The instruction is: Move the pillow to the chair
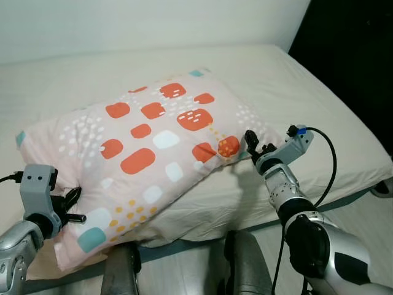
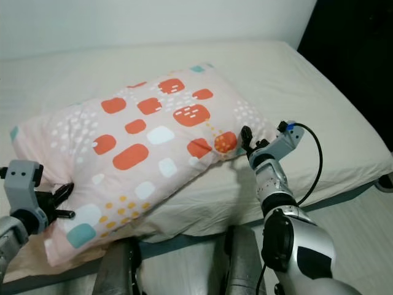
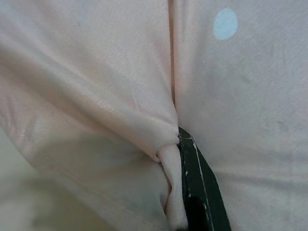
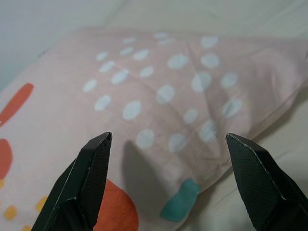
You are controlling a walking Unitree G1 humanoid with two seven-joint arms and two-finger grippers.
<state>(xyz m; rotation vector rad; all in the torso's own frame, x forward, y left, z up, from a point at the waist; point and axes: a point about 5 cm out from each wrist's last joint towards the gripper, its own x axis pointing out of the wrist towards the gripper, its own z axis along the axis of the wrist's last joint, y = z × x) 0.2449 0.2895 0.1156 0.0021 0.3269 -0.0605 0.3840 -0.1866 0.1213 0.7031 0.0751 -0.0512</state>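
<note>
A pink pillow [image 1: 147, 141] with orange, white and teal patches lies slantwise on the bed. My left gripper [image 1: 70, 209] is at the pillow's near left corner, shut on a fold of its cover. In the left wrist view the pink fabric [image 3: 96, 96] is bunched against one black finger [image 3: 195, 168]. My right gripper [image 1: 252, 142] sits at the pillow's right edge, beside an orange patch. In the right wrist view it [image 4: 168, 138] stands open, with its fingers spread before the dotted corner of the pillow [image 4: 159, 86] and nothing between them.
The cream mattress [image 1: 319, 110] stretches back to a white wall [image 1: 153, 24]. A dark space [image 1: 350, 49] lies past the bed's right side. The bed's front edge runs just ahead of my legs [image 1: 245, 264], with pale floor [image 1: 368, 215] at the lower right.
</note>
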